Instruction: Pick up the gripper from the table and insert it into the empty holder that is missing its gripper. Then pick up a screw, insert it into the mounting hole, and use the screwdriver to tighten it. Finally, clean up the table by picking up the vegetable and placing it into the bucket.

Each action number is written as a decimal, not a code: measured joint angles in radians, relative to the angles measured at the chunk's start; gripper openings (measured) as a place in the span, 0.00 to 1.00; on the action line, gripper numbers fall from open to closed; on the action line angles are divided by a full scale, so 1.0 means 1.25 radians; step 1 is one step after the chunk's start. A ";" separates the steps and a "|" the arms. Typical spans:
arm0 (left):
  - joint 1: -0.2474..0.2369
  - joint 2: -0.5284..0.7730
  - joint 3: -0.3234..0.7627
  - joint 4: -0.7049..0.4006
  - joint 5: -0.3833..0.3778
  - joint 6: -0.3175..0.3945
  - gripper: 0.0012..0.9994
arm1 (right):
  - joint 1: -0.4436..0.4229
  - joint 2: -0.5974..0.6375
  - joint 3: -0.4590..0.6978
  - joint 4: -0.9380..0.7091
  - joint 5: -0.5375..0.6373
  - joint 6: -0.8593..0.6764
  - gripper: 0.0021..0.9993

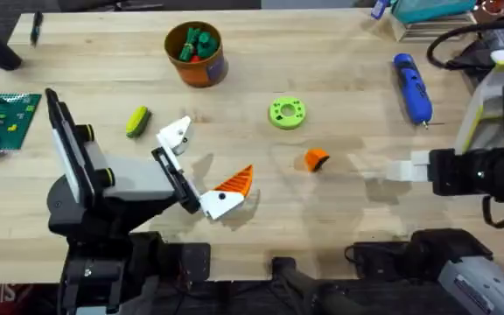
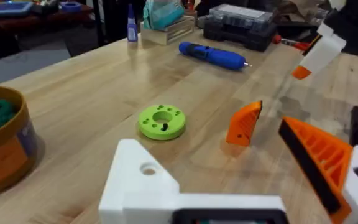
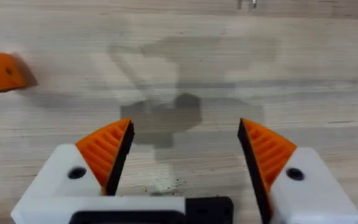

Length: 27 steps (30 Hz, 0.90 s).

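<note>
Orange gripper (image 1: 316, 159) lies loose on the worktop (image 1: 339, 79) between the left gripper (image 1: 201, 166), jaws released with its bare white holder (image 1: 176, 135) missing a pad, and the right gripper (image 3: 180, 155), jaws released above bare wood.

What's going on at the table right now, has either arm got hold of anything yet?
Nothing is held yet. The right gripper hangs open over bare table, close to the loose orange gripper, which lies on the wood. The left gripper is spread wide, one finger a bare white holder without its pad. The screwdriver lies untouched at the far right, and the vegetable lies outside the bucket.
</note>
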 joint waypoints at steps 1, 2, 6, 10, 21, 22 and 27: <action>0.000 0.000 0.000 0.000 0.000 0.007 0.99 | 0.000 0.000 0.000 0.004 -0.019 0.000 0.99; 0.000 0.000 0.000 0.000 0.000 0.013 0.99 | 0.000 0.000 0.000 0.011 -0.044 0.000 0.99; 0.000 0.000 0.000 0.000 0.000 0.025 0.99 | 0.000 0.000 0.000 0.071 -0.235 0.004 0.99; 0.000 0.000 0.000 0.000 0.000 0.029 0.99 | 0.000 0.000 0.000 0.102 -0.445 0.038 0.99; 0.000 0.000 0.000 0.000 0.000 0.035 0.99 | 0.064 0.014 0.009 0.160 -0.568 0.166 0.99; 0.000 0.000 0.000 0.000 0.000 0.035 0.99 | 0.084 0.023 0.015 0.160 -0.560 0.170 0.99; 0.000 0.000 0.000 0.000 0.000 0.035 0.99 | 0.198 0.098 0.071 0.158 -0.488 0.176 0.99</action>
